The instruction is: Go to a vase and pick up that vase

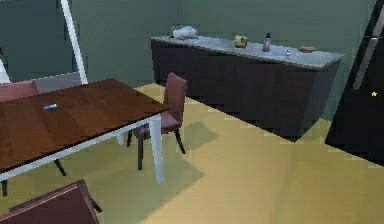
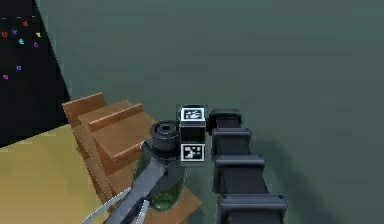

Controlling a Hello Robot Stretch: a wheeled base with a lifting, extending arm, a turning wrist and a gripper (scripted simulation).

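No legible text, labels, numbers or signs.

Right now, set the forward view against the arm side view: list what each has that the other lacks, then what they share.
Forward view: a dark wooden dining table with maroon chairs, and a long counter carrying a bottle and other small items. Arm side view: the arm, its end effector with a dark green rounded thing at it (whether held, I cannot tell), and stepped brown wooden furniture. Both: yellow floor, grey-green wall, and a black surface, probably the same fridge.
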